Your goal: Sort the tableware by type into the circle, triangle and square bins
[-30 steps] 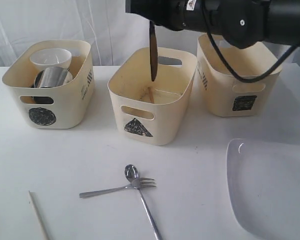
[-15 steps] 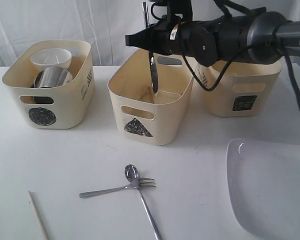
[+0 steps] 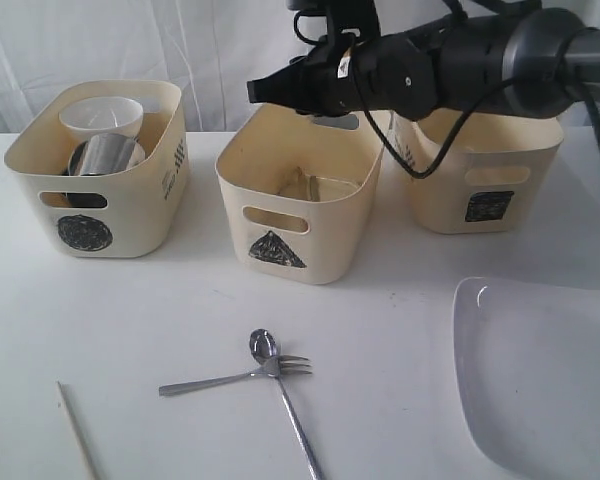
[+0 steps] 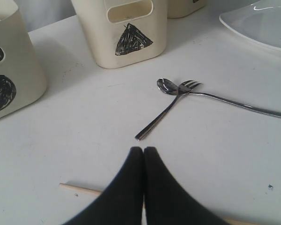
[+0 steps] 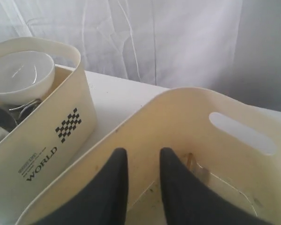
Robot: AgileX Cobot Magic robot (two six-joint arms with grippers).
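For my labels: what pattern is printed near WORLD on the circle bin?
A black-and-white checkerboard, clearest in the right wrist view.

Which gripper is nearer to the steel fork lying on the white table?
Left. The left gripper is above the table, toward the handle end of the steel fork; the right gripper hangs above the cream plastic triangle-marked bin, beyond the fork.

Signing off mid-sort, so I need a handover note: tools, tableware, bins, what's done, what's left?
Right tool: open, empty, above the triangle bin.
Left tool: shut, empty, over the table by a chopstick.
Done: small white bowl and steel mug in the circle bin; thin pieces lie in the triangle bin.
Left: spoon and fork crossed on the table, chopstick, plate.
Square bin: contents not visible.
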